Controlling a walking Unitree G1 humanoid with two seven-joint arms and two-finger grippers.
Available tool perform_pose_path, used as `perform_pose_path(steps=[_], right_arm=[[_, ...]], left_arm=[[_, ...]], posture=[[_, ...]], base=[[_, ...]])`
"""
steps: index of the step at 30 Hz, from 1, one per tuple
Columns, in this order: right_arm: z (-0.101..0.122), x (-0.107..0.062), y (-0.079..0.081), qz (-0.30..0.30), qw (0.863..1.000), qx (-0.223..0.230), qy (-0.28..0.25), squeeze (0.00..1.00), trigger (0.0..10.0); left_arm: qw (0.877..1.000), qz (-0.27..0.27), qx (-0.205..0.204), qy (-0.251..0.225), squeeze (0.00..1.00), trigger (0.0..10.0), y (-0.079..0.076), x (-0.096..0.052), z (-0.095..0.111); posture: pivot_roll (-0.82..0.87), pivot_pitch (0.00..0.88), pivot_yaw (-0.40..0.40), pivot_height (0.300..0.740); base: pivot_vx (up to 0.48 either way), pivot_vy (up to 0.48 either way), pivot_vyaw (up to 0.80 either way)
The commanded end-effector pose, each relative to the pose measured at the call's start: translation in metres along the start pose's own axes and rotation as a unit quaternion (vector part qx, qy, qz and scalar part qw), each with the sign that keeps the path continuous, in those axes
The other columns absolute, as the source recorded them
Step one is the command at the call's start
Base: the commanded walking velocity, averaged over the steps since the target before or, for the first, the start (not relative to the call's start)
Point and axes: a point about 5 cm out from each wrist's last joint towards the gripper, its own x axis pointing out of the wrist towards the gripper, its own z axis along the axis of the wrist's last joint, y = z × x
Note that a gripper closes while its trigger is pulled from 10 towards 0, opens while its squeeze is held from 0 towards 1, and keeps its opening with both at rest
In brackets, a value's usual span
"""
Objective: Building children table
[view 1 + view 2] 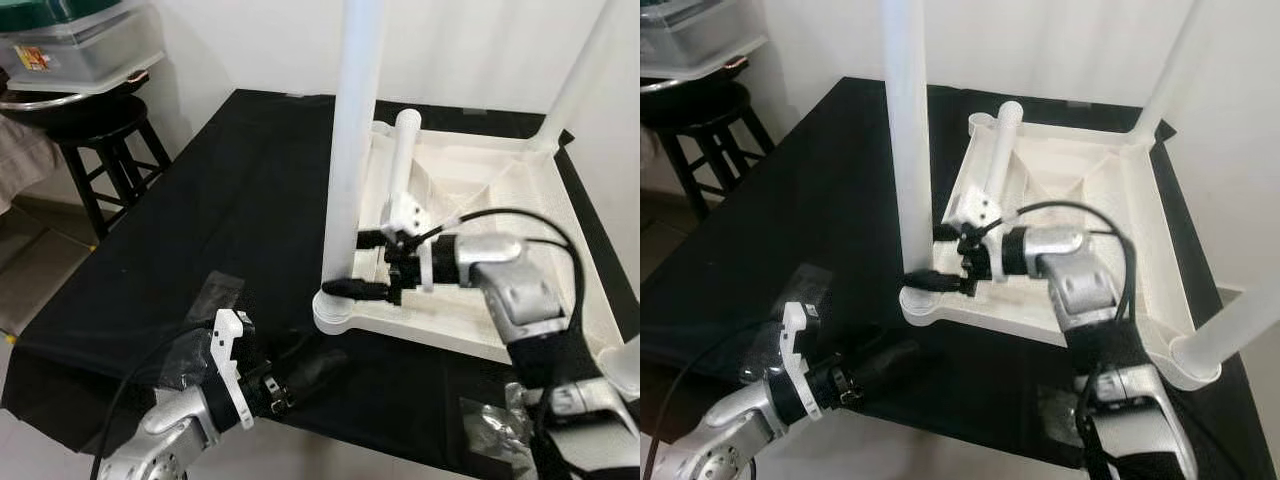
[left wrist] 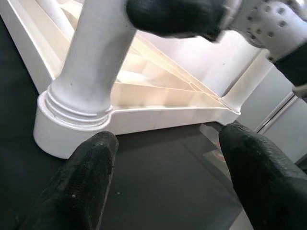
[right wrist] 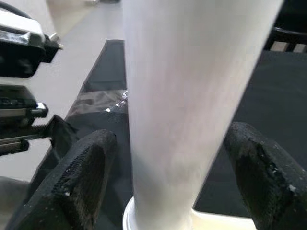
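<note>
Table top (image 1: 520,190): white, lying upside down on the black cloth (image 1: 200,220), ribs facing up.
Near leg (image 1: 352,150): upright in the near-left corner socket (image 1: 335,312), seemingly seated.
Other legs: one upright at the far right corner (image 1: 580,70), one at the near right corner (image 1: 1230,330); so three look fitted.
Loose leg (image 1: 402,165): lying inside the top, pointing at the far left corner; by my reading this one is left to mount.
Right gripper (image 1: 378,268): at the foot of the near leg, fingers spread either side of it, apparently not clamping.
Left gripper (image 1: 310,372): low over the cloth just before the near-left corner, fingers apart, holding nothing.
Right wrist view: the leg stands between the two fingertips (image 3: 86,167) with gaps at both sides, which the head views leave unclear.
Left wrist view: the ringed collar where leg meets socket, close up.
Surroundings: a black stool (image 1: 95,120) with a plastic box (image 1: 75,45) on it, well to the left.
</note>
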Motion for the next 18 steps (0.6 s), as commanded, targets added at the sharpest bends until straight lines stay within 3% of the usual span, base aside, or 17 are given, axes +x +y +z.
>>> perform_pose_path(steps=[1, 3, 4, 13, 18], right_arm=[[0.002, 0.007, -0.003, 0.026, 1.0, 0.009, -0.012, 0.0, 3.2], [0.005, 0.008, -0.006, 0.036, 0.999, 0.015, -0.02, 0.0, 3.2], [0.004, 0.008, -0.007, 0.052, 0.998, 0.02, -0.02, 0.0, 0.0], [-0.014, -0.006, -0.009, 0.061, 0.996, 0.057, -0.008, 0.0, 0.0], [-0.043, -0.019, 0.008, 0.028, 0.997, 0.077, -0.006, 0.0, 0.0]], left_arm=[[1.0, -0.001, -0.003, 0.003, 0.0, 10.0, -0.002, -0.001, -0.002], [1.0, -0.001, -0.003, 0.004, 0.0, 10.0, -0.003, -0.001, -0.002], [1.0, -0.001, -0.003, 0.004, 0.0, 10.0, -0.004, -0.001, -0.003], [1.0, 0.001, -0.005, 0.003, 0.0, 10.0, -0.005, -0.001, -0.003], [1.0, -0.001, -0.006, 0.003, 0.0, 10.0, -0.005, -0.002, -0.002]], posture=[[0.05, 0.145, -0.028, 0.74], [0.06, 0.144, -0.029, 0.74], [0.06, 0.146, -0.03, 0.74], [0.05, 0.151, -0.024, 0.74], [0.04, 0.164, -0.016, 0.74]], base=[[0.0, 0.0, 0.0], [0.0, 0.0, 0.0], [0.0, 0.0, 0.0], [0.0, 0.0, 0.0], [0.0, 0.0, 0.0]])
